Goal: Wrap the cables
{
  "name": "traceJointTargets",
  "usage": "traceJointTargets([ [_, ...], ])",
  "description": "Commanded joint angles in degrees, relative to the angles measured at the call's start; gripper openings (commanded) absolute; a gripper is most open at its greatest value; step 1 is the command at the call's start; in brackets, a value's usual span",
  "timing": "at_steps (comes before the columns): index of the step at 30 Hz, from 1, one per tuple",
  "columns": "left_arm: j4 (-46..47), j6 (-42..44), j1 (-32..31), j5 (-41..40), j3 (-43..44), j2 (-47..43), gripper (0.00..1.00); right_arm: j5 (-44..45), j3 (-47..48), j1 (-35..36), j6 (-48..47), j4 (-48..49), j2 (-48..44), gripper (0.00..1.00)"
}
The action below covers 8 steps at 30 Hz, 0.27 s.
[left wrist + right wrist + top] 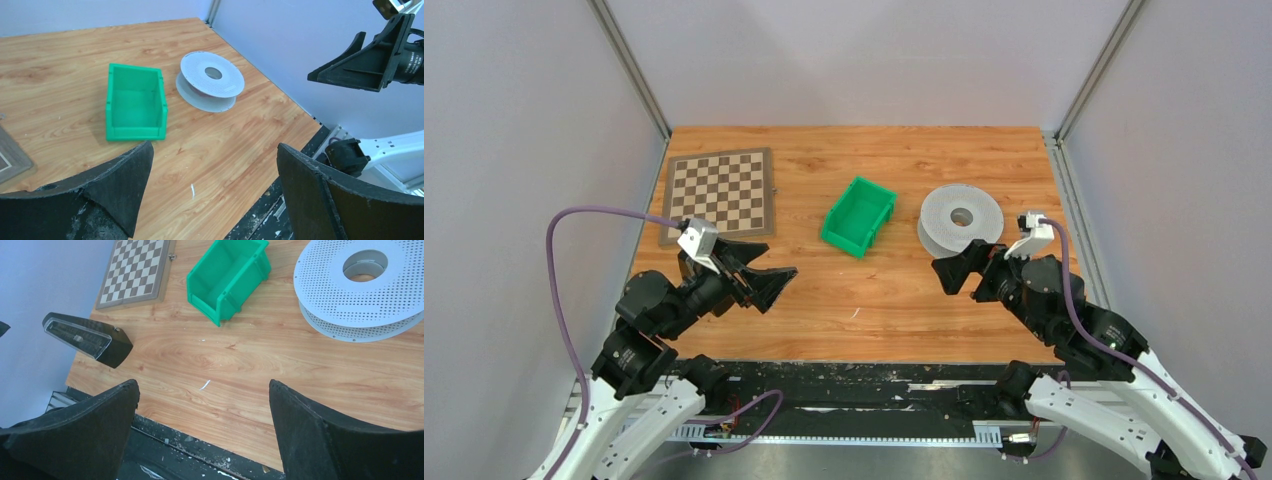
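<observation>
The pale grey two-disc spool [961, 220] lies flat on the wooden table at the right, its centre hole facing up. It also shows in the left wrist view [212, 82] and in the right wrist view [325, 285]. The thin pale strand of cable can be made out in every view. My left gripper [776, 288] is open and empty, above the table left of centre. My right gripper [944, 278] is open and empty, just in front of the spool and apart from it. Both pairs of jaws stand wide apart over bare wood [214, 150] [202, 390].
A green open bin [858, 216] stands at the table's middle, left of the spool. An open chessboard [721, 193] lies at the back left. The thin pale strand [856, 313] lies on the wood near the front edge. Grey walls enclose three sides.
</observation>
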Motion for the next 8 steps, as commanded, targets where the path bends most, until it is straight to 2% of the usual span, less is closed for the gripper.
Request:
traceJointTargets([
  [1,2.6,-2.1,0.2,-0.1,-0.3,0.6,1.00,2.8,0.7,0.1,2.3,-0.4,-0.4,1.00],
  [8,1.7,-1.5,0.3,-0.9,-0.2,0.4,1.00,3.6,1.0,0.1,0.9,-0.2,-0.2,1.00],
])
